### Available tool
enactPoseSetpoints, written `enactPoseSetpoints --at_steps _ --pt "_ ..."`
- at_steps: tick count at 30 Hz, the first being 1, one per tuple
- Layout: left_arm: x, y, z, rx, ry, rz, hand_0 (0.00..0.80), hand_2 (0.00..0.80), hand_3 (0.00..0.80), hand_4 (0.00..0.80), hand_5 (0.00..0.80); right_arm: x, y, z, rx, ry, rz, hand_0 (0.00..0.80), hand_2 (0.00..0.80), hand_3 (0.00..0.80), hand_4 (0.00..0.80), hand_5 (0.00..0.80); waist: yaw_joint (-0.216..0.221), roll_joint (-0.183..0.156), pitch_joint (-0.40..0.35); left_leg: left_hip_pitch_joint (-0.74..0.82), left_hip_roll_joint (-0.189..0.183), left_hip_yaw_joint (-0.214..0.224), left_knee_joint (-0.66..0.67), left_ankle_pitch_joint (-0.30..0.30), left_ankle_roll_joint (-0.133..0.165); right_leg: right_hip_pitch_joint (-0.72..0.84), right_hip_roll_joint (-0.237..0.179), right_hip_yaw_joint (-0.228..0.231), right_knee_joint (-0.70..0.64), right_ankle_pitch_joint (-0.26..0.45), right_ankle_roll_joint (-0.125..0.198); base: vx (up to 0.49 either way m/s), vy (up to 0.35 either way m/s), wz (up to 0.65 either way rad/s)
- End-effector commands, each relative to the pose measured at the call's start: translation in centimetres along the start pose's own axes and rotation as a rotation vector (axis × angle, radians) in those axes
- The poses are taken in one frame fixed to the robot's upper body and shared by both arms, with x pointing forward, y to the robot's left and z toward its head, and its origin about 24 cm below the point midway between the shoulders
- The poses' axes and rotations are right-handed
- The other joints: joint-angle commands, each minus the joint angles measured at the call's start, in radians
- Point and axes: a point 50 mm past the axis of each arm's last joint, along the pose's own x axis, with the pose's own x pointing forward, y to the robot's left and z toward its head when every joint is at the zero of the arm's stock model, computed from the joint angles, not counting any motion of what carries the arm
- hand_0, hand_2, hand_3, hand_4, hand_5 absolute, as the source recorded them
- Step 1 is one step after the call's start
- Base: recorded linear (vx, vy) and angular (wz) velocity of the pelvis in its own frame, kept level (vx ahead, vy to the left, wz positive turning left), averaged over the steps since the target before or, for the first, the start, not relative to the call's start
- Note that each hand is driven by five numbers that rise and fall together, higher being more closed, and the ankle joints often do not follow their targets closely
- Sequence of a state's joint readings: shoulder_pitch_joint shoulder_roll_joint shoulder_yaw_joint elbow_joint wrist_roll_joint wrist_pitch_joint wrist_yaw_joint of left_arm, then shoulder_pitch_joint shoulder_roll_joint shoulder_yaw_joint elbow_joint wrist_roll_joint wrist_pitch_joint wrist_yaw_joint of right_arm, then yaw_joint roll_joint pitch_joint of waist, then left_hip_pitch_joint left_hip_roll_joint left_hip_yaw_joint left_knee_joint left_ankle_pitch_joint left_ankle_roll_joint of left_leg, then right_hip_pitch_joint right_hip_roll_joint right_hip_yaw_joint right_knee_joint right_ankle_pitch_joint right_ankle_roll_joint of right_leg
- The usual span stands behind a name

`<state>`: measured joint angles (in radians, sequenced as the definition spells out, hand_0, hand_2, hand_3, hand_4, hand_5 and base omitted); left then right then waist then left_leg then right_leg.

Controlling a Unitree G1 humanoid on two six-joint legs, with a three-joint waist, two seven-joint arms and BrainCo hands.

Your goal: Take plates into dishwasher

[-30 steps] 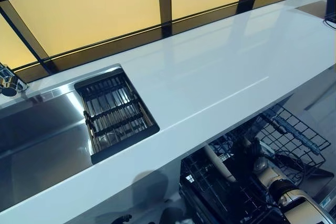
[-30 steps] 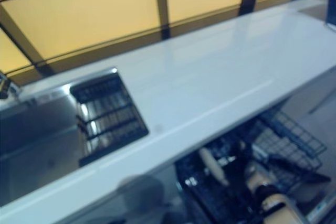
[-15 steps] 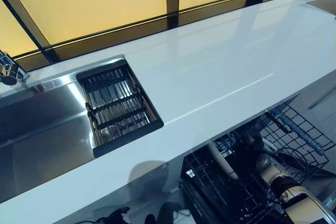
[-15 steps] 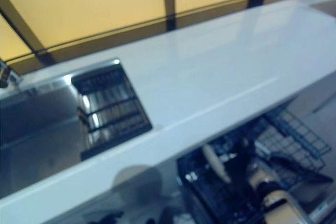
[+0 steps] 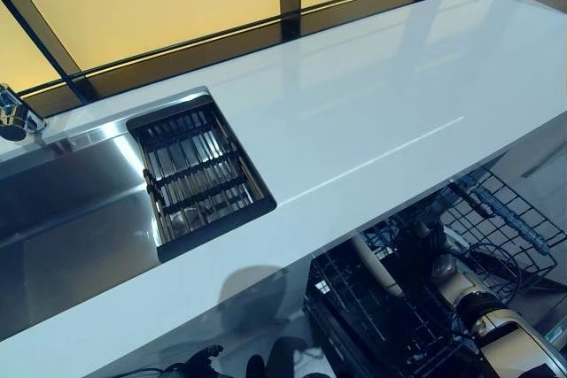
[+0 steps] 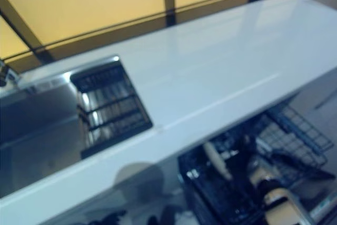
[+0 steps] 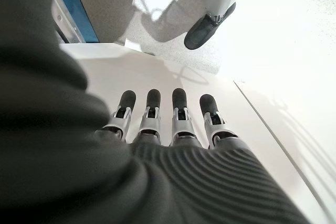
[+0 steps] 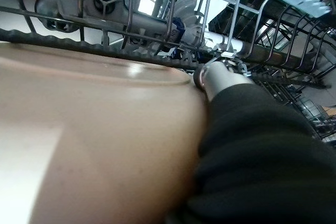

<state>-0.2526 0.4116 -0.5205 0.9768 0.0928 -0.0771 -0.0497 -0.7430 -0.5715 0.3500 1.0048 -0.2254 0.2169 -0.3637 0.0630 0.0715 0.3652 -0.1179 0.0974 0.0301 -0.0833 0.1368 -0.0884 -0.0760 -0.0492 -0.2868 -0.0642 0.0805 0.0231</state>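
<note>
A tan plate fills much of the right wrist view, with my right hand's thumb pressed on its rim and the plate pinched in that hand. It stands among the wires of the dishwasher's lower rack. From the head, the plate shows on edge in the pulled-out black rack under the counter, with my right arm reaching in beside it. My left hand hangs over the floor, fingers straight, holding nothing.
A long white countertop overhangs the dishwasher rack. At left, a steel sink holds a black slatted drain rack, with a tap at its far corner. Yellow window panels run behind the counter.
The head views have shifted slightly. The right arm and the plate stay in the dishwasher rack at about the same place.
</note>
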Motion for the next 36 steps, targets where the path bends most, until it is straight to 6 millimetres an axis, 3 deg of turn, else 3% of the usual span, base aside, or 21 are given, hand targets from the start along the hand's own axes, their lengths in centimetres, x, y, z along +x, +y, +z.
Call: enactPoseSetpoints --at_steps 1,3,21,31,36 --pt "0.6 0.8 2.2 0.006 -0.068 0.007 0.000 0.000 0.000 0.000 0.000 -0.2 -0.3 -4.9 -0.067 0.178 0.011 0.282 0.282 0.282 0.282 0.282 -0.008 0.015 0.034 -0.037 -0.025 0.044 -0.004 -0.005 0.017 -0.051 -0.009 0.010 0.137 -0.094 0.022 0.000 0.000 0.00" --pt "0.6 0.8 2.2 0.005 -0.067 0.008 0.000 0.000 0.000 0.000 0.000 -0.2 -0.3 -4.9 -0.069 0.178 0.009 0.000 0.000 0.000 0.000 0.000 -0.009 0.013 0.034 -0.036 -0.025 0.045 -0.004 -0.006 0.017 -0.051 -0.008 0.013 0.134 -0.091 0.024 0.000 0.000 0.00" --pt "0.4 1.0 1.4 -0.006 -0.033 0.012 0.000 0.000 0.000 0.000 0.000 -0.5 0.0 -5.4 -0.068 0.165 0.003 0.000 0.000 0.000 0.000 0.000 -0.011 -0.014 0.023 -0.027 -0.025 0.054 -0.004 -0.012 0.024 -0.035 0.004 0.026 0.106 -0.072 0.034 0.000 0.000 0.00" --pt "0.3 1.0 0.9 -0.024 -0.017 0.017 0.000 0.000 0.000 0.000 0.000 -0.8 0.2 -4.6 -0.019 0.122 -0.031 0.000 0.000 0.000 0.000 0.000 -0.014 -0.030 0.018 -0.020 -0.020 0.055 -0.004 -0.014 0.024 -0.023 0.011 0.034 0.099 -0.070 0.035 0.000 0.000 0.00" --pt "-0.1 0.9 0.0 -0.043 0.003 0.026 0.000 0.000 0.000 0.000 0.000 -1.4 -0.6 -3.2 0.044 0.052 -0.089 0.000 0.000 0.000 0.000 0.000 -0.028 -0.048 0.022 -0.014 -0.014 0.062 -0.004 -0.016 0.022 -0.021 0.018 0.044 0.098 -0.068 0.036 0.020 0.004 -0.04"
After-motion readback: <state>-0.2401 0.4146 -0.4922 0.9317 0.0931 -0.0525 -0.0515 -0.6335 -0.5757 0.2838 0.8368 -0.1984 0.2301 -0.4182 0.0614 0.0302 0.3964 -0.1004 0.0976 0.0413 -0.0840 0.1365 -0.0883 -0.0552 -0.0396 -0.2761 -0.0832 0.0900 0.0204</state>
